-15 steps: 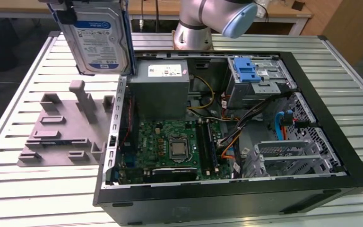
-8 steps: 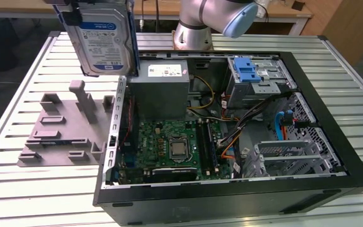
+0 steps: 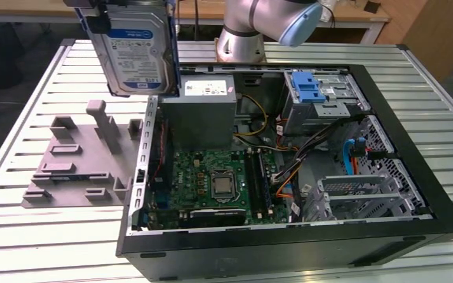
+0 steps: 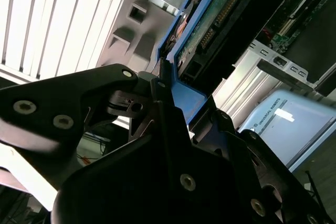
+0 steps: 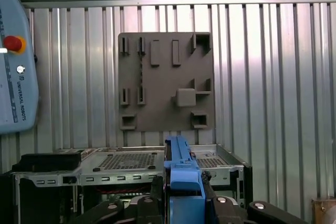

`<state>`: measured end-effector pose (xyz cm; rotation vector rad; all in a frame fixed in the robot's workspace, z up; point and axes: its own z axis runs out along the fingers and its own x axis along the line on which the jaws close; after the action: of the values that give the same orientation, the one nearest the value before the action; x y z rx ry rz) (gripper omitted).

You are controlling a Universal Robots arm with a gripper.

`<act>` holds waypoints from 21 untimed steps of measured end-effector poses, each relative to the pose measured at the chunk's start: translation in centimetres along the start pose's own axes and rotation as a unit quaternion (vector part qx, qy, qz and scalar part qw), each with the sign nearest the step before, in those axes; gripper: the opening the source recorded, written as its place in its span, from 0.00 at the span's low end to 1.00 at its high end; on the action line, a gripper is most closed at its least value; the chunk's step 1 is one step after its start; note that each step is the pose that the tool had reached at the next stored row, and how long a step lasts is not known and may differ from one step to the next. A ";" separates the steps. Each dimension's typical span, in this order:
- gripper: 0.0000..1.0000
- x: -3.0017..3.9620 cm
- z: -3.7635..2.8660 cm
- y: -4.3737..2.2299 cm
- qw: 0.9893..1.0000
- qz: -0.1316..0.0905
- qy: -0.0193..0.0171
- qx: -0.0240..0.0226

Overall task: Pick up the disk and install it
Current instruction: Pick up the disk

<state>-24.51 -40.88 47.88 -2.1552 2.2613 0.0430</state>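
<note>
An open computer case (image 3: 289, 253) lay on the slatted metal table (image 3: 22, 236), motherboard (image 3: 203, 177) exposed; a grey fixture plate (image 3: 65, 162) sat beside it, on the exterior view's left.

My arm (image 3: 240, 29), at twelve o'clock in the exterior view, is a smooth silver-grey tube with a rounded pale blue joint cap (image 3: 301, 23). My gripper (image 4: 176, 90) is matte black: angular plates and linkages, studded with small silver screws (image 4: 188, 182).

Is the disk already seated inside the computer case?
No, in the exterior view the disk is up in the air above the open computer case, over its wall on the exterior view's left.
</note>
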 end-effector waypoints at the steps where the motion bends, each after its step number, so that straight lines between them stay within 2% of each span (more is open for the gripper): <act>1: 0.36 0.02 0.00 -0.15 1.000 0.000 0.000 0.000; 21: 0.36 0.47 0.00 -3.09 1.000 0.002 0.000 0.000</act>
<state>-21.44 -41.50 47.83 -2.1517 2.2646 0.0430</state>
